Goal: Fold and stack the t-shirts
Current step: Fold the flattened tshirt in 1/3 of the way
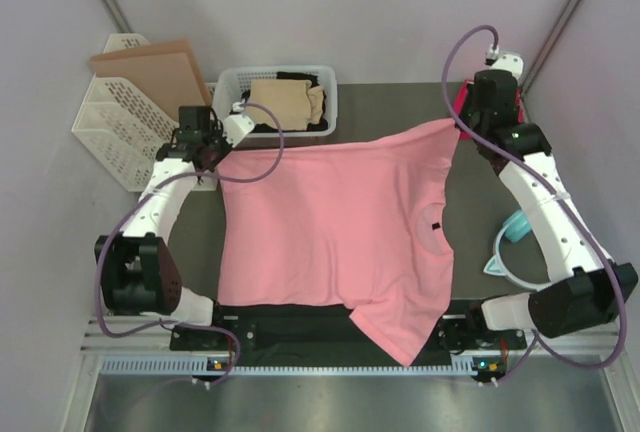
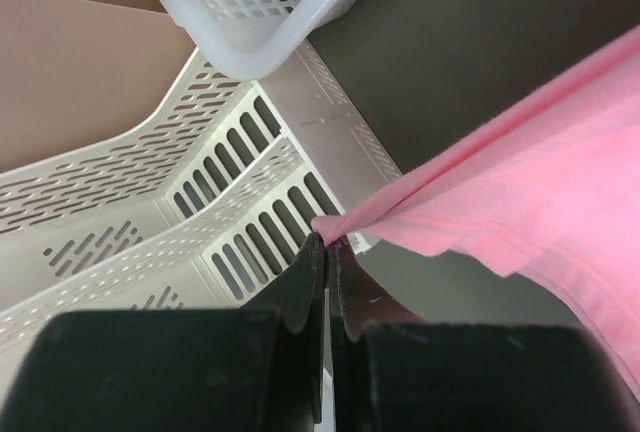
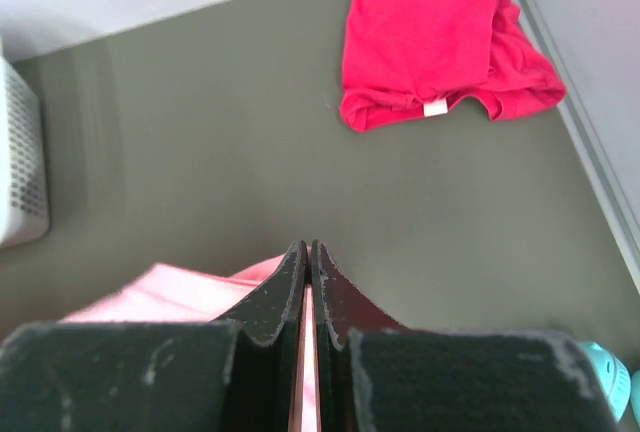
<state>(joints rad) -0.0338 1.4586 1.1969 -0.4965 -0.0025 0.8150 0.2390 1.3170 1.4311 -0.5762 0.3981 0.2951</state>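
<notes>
Dark grey table [image 1: 390, 102], pale walls round it.

Far left: white slotted crate [image 1: 110, 132] with a brown board [image 1: 160, 70] standing against it. Beside it stands a white basket [image 1: 226, 92] holding a tan t-shirt [image 1: 285, 102] and a black t-shirt [image 1: 300, 78].

Left gripper [image 2: 327, 244]: jaws together, pinching a far corner of the pink t-shirt [image 1: 340, 222], just in front of the basket.

Pink t-shirt lies spread across the table centre, its far edge stretched between the two grippers. Neck opening faces right; one sleeve drapes over the near edge.

Right gripper [image 3: 308, 248]: jaws closed on the other far corner, pink cloth showing between them.

Beyond it, the magenta-red t-shirt [image 3: 440, 42] lies folded in the far right corner. Teal headband [image 1: 512, 237] sits on the right side, partly hidden by the right arm.
</notes>
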